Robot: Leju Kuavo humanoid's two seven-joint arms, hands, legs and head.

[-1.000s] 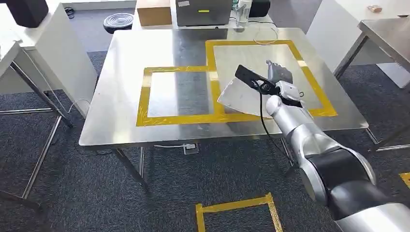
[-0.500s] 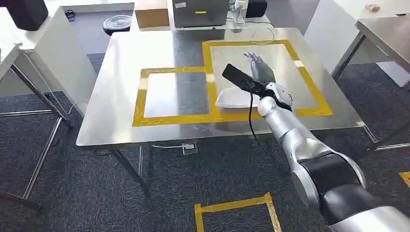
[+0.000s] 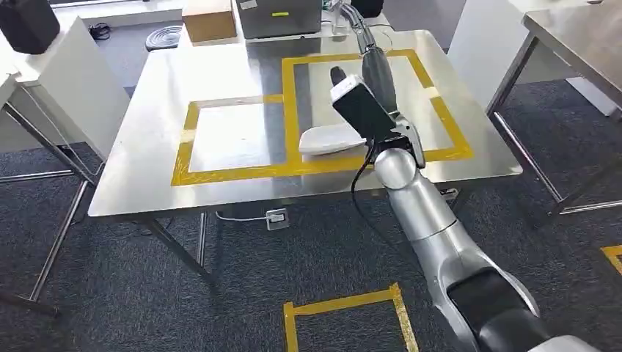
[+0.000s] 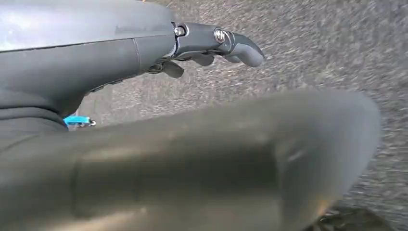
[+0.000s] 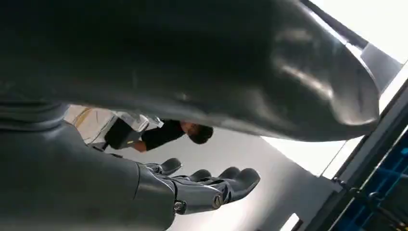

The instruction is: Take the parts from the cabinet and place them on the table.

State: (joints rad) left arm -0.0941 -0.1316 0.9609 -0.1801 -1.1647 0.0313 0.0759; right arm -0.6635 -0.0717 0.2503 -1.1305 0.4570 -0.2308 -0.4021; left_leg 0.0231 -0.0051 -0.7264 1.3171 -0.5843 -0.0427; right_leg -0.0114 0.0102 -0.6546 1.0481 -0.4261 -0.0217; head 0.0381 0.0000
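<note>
Part [image 3: 331, 139] lies flat on the table [image 3: 220, 81], below and behind the raised right hand [image 3: 374, 66], whose spread fingers hold nothing.

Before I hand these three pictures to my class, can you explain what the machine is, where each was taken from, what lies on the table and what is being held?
This is a two-armed humanoid robot. The head view looks down from high on its body at a steel table marked with yellow tape rectangles. A pale, flat metal part lies on the table, inside the right-hand rectangle, beside the tape line between the two. The silver right arm reaches over it, its right hand raised with fingers straight, holding nothing. The other two pictures come from cameras at the wrists. The right wrist view shows the same hand's fingers apart and empty. The left wrist view shows the left hand over grey carpet, also empty.
</note>
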